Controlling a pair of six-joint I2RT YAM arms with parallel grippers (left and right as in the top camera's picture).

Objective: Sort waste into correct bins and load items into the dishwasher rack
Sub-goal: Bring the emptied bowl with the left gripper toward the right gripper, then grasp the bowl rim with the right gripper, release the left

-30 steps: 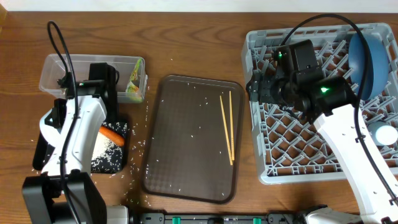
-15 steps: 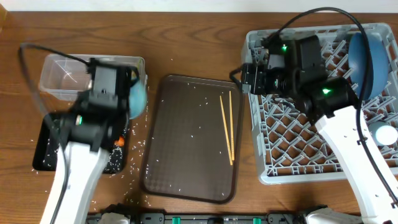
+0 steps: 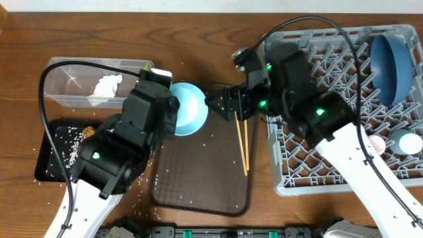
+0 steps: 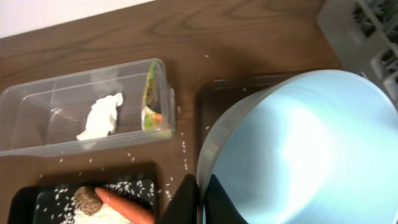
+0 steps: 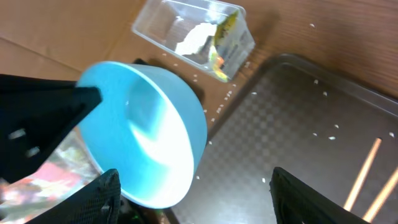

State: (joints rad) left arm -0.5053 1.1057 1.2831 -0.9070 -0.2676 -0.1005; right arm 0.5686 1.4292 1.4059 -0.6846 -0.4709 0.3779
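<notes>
The left gripper (image 4: 200, 194) is clenched on the rim of the light-blue cup (image 4: 298, 149). It holds the cup in the air roughly upright, above the left edge of the brown serving tray (image 3: 198, 172). The open mouth of the cup faces up.

The right gripper (image 5: 193, 186) is just beside the cup. Its jaws stand wide apart and hold nothing. In the right wrist view the lower part of the cup lies between the two fingers (image 5: 102, 199), but I cannot tell if a finger touches it.

The pair of thin wooden chopsticks (image 3: 242, 145) lies on the right part of the brown serving tray, the two sticks close together and almost parallel.

The clear tub (image 4: 37, 112) stands on the worktop (image 3: 198, 39) at the far left. Inside it are the crumpled white napkin (image 4: 99, 117) and, against its right end wall, the yellow-green snack wrapper (image 4: 151, 99). The black tray (image 4: 25, 202) is just in front of the tub. It holds the orange carrot (image 4: 127, 208), the small brown food lump (image 4: 87, 199) touching the carrot, and many loose white rice grains (image 3: 66, 142). More grains are scattered on the brown serving tray and on the worktop near the black tray.

The grey dishwasher rack (image 3: 317, 165) is on the right. The large dark-blue dish (image 3: 390, 63) stands on its edge in the far right corner. The small white bowl (image 3: 411, 142) and the pale-pink cup (image 3: 377, 141) sit near the right side of the rack.
</notes>
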